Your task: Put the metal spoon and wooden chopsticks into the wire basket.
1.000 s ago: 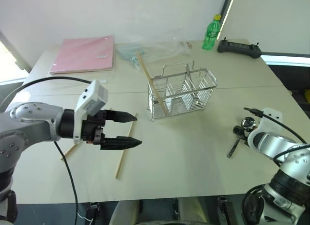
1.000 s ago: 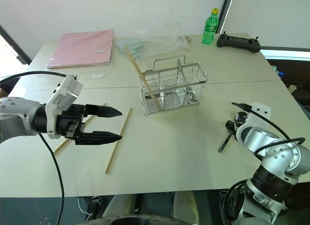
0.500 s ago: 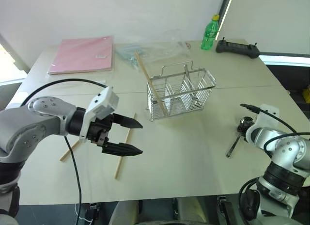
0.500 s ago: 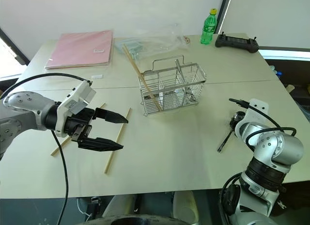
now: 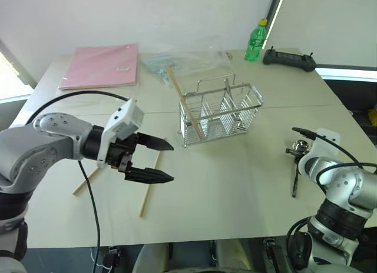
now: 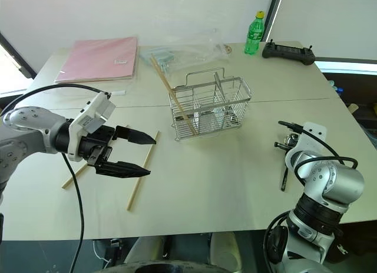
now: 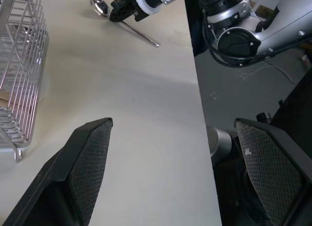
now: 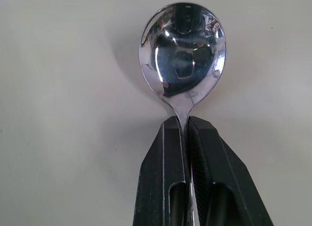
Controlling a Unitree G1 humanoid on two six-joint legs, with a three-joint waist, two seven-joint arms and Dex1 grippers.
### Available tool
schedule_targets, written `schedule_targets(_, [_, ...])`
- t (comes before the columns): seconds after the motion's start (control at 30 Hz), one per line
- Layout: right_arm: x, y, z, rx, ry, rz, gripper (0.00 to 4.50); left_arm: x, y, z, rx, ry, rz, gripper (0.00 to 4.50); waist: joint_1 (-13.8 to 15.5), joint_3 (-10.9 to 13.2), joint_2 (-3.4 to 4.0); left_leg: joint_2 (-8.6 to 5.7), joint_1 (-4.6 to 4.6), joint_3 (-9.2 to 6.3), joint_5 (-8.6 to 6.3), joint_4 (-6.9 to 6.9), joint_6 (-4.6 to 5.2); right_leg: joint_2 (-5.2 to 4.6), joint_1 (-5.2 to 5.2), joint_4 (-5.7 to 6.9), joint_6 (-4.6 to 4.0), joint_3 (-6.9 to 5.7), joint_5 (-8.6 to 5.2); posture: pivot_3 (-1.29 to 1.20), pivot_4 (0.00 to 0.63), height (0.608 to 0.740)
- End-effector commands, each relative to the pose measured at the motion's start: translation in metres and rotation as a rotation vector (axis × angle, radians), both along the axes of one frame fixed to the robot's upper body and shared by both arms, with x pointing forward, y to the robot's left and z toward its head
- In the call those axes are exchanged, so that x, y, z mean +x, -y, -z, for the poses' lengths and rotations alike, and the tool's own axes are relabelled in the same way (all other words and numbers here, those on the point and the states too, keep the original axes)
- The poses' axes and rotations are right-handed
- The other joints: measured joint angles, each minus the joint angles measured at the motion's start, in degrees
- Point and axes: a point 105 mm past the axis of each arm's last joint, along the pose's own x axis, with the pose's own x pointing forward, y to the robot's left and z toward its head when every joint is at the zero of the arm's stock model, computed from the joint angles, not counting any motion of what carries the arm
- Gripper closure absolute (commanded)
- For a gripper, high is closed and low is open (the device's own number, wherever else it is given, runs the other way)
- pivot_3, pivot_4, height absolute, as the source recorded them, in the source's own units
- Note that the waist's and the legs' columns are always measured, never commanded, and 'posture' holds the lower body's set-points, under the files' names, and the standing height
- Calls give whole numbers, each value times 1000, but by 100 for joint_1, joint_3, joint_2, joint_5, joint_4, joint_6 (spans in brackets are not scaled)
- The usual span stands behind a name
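The right gripper (image 8: 187,123) has its jaws pinched shut on the neck of the metal spoon (image 8: 183,50), just below its round, mirror-bright bowl, likely a grip for lifting it off the pale counter (image 5: 235,185). The left gripper (image 5: 165,162) hovers with jaws wide and empty above two wooden chopsticks (image 5: 148,189) lying flat, holding still and pointed sideways. A third stick already leans in the wire basket (image 5: 221,115), mid-counter.

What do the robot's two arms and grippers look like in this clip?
Both arms are silver-grey metal with rounded joints, and a black cable loops along each. The left gripper has two tapered black fingers with mesh-textured pads and a white box on the wrist. The right gripper has the same black fingers.
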Motion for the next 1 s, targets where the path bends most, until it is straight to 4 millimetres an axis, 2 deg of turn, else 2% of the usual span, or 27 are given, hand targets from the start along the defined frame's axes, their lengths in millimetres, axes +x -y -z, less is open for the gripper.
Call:
schedule_targets(0.03, [-7,6,5,-15,-36,3,4245,1,1,-8,-14,47,14,292,1,0,1,0,0,0,0,0,0,0,0,0,0,0,0,0,150,722])
schedule_targets(0.13, [-10,11,0,-8,-10,22,4245,1,1,-7,-14,47,18,292,11,1,2,0,-2,0,0,0,0,0,0,-1,0,0,0,0,150,722])
schedule_targets(0.2, [-11,9,1,5,4,12,4381,3,1,-8,-15,54,20,292,15,2,4,-1,-3,0,0,-2,0,-1,-2,-1,0,0,0,0,150,722])
schedule_targets(0.33, [-12,5,6,-23,-20,-13,4381,6,1,-9,-16,63,22,292,16,2,3,-1,-4,-2,0,-7,0,-1,-5,-1,3,0,-2,0,150,722])
schedule_targets(0.43, [-10,4,-3,-65,17,-34,4381,7,1,-9,-15,68,23,292,12,2,4,-1,-5,-2,0,-8,0,-1,-5,-2,4,0,-2,0,150,722])
schedule_targets(0.47, [-9,8,-11,-108,45,-44,4381,7,1,-10,-14,70,22,292,15,3,5,-1,-5,-2,0,-8,0,-1,-6,-2,4,0,-2,0,150,722])
schedule_targets(0.5, [-8,12,-21,-157,84,-54,4381,8,1,-10,-15,71,22,292,16,5,7,-1,-6,-2,0,-8,0,-1,-8,-2,4,0,-2,0,150,722])
schedule_targets(0.63, [6,18,-101,-339,425,-141,4381,8,0,-10,-16,71,23,292,9,32,50,-10,-10,8,0,-3,0,-14,-7,-5,13,4,-5,0,150,722])
schedule_targets(0.73, [18,-3,-179,-304,778,-264,4381,14,-1,-11,-21,96,-6,292,-68,39,53,-4,-4,18,0,-6,0,-12,-10,-4,50,5,-3,0,150,722])
schedule_targets(0.8, [22,-21,-216,-272,932,-351,4381,22,0,-15,-46,121,-41,292,-95,42,59,4,2,19,0,-8,0,-4,-12,1,49,3,1,0,150,722])
schedule_targets(0.9, [32,-50,-245,-215,1056,-462,4381,33,3,-26,-101,147,-84,292,-36,37,35,17,3,0,0,-11,1,14,-10,8,47,-8,3,0,150,722])
schedule_targets(1.0, [50,-78,-254,-120,1115,-526,4381,46,7,-41,-165,202,-132,292,-27,36,29,14,-3,0,1,-7,0,12,-12,4,25,-5,19,0,150,722])
